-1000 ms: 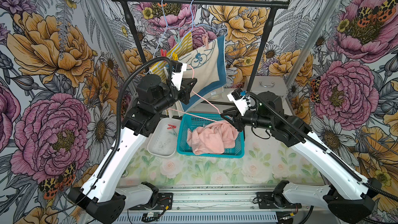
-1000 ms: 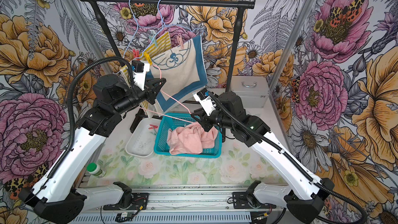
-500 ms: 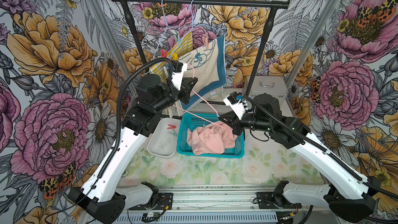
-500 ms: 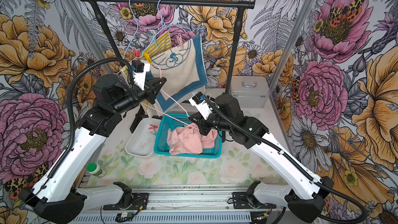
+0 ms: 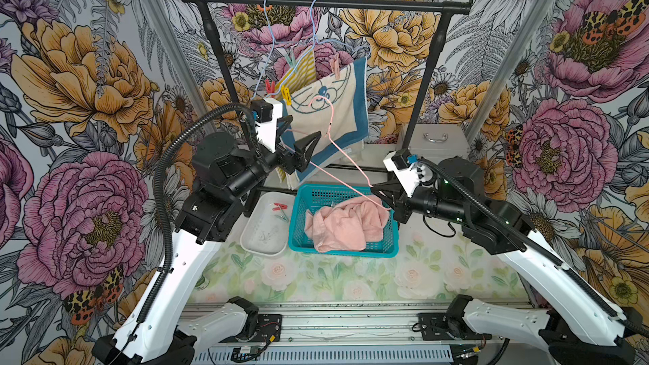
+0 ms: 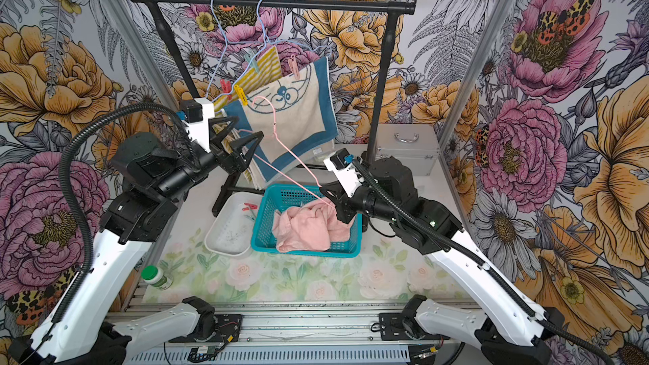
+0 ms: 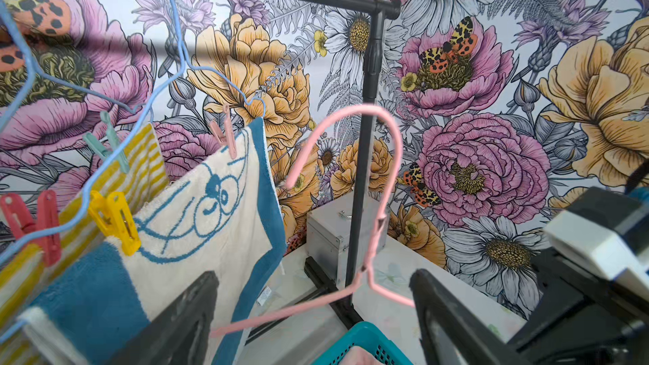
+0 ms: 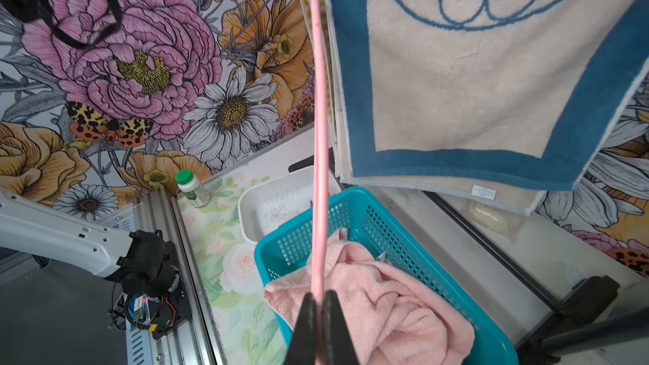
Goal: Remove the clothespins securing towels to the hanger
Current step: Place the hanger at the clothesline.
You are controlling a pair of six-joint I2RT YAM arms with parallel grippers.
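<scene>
1. Left wrist view alone: my left gripper is released, jaws wide, with the pink hanger passing between them.
2. Right wrist view alone: my right gripper is clenched on that hanger's wire, above the pink towel in the teal basket.
3. Beyond my left fingers, the red clothespin and mint clothespin pin the striped towel. The yellow clothespin and pale pink clothespin pin the cream towel.
4. In a top view, two loose clothespins lie in the white tray below my left gripper.
</scene>
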